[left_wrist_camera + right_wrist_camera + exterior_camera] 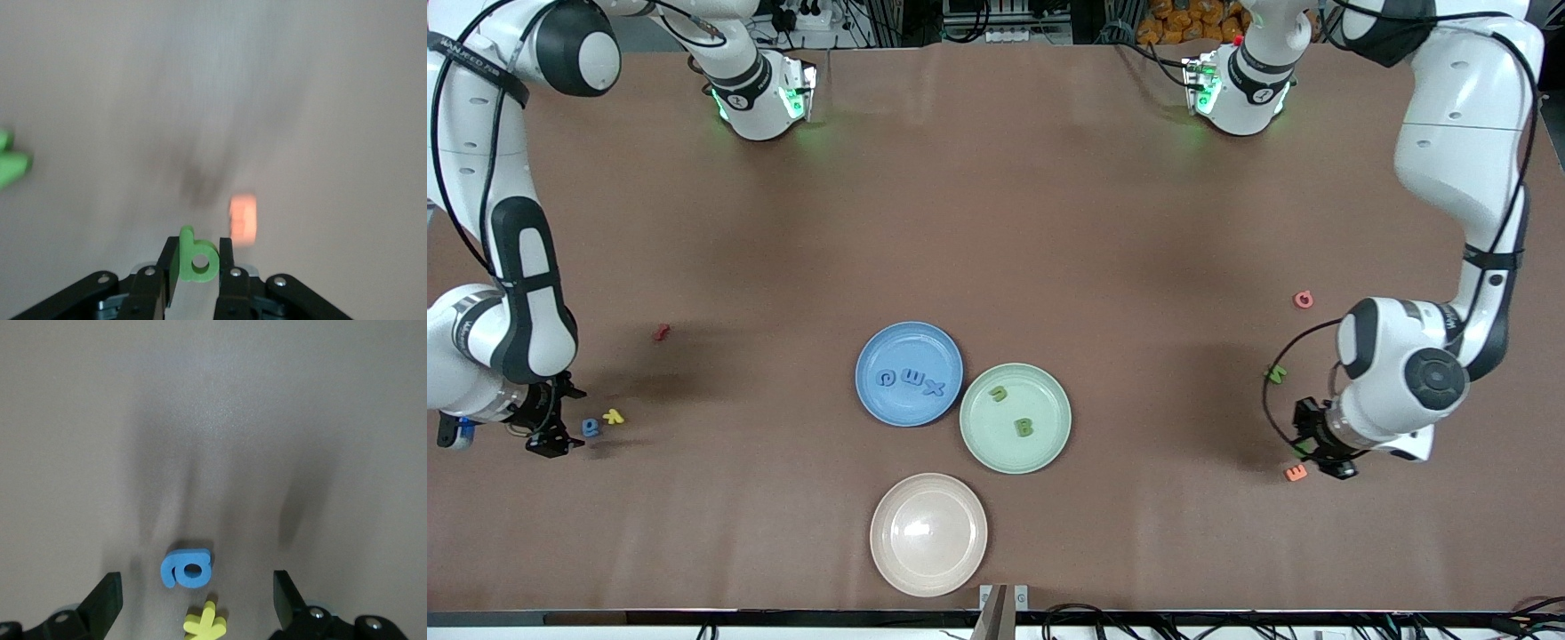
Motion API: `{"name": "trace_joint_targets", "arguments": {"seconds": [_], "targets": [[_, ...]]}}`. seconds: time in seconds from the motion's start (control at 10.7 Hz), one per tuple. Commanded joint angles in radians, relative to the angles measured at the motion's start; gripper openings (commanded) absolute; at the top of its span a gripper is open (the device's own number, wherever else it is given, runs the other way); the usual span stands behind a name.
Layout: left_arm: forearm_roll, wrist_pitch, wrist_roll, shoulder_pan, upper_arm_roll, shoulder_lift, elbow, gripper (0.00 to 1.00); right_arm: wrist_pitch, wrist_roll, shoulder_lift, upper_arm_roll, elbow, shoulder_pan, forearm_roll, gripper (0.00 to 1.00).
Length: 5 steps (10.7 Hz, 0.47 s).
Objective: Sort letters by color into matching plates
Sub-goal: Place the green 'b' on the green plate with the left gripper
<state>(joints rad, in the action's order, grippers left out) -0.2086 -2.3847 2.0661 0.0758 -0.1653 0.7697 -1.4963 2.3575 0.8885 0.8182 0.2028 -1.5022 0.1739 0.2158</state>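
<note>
I see the blue plate [910, 373] in the middle of the brown table [996, 222]; it has three blue letters [910, 380] lying in it in a row. The green plate [1015, 418] touches it at about 4 o'clock from the blue one; two green letters [1024, 427] lie in it, a small curved one and a B. A beige-pink plate [928, 533] sits at about 6 o'clock from the blue plate, nearer to the front camera; I see nothing in it.

My left gripper [198, 263] hangs just over the table at the left arm's end; its fingers are squeezed on a small green letter [197, 258] that looks like a b. An orange piece [1296, 473] lies on the table just beside that gripper; another green letter [1276, 374] lies at about 11 o'clock from the gripper; a pink piece [1304, 300] lies farther from the front camera than that one.

My right gripper [193, 597] is low at the right arm's end of the table; its fingers are spread wide and hold nothing. A loose blue letter [186, 568] lies on the table between the two fingers in the right wrist view; a yellow piece [206, 623] lies just beside it. A small red piece [661, 332] lies at about 1 o'clock from them, well apart.
</note>
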Motion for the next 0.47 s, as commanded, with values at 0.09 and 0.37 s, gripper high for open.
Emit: {"name": "trace_joint_targets", "arguments": {"seconds": [0.09,0.37], "targets": [[0.017,0.012,0.022,-0.192,-0.034,-0.055,-0.015,0.0,0.04,0.007,0.044,-0.016,0.031,0.007,0.014,1.0],[0.017,0.012,0.158,-0.342,-0.053,-0.127,-0.004,0.0,0.092,0.006,0.055,-0.026,0.022,0.009,0.016,0.99]]}}
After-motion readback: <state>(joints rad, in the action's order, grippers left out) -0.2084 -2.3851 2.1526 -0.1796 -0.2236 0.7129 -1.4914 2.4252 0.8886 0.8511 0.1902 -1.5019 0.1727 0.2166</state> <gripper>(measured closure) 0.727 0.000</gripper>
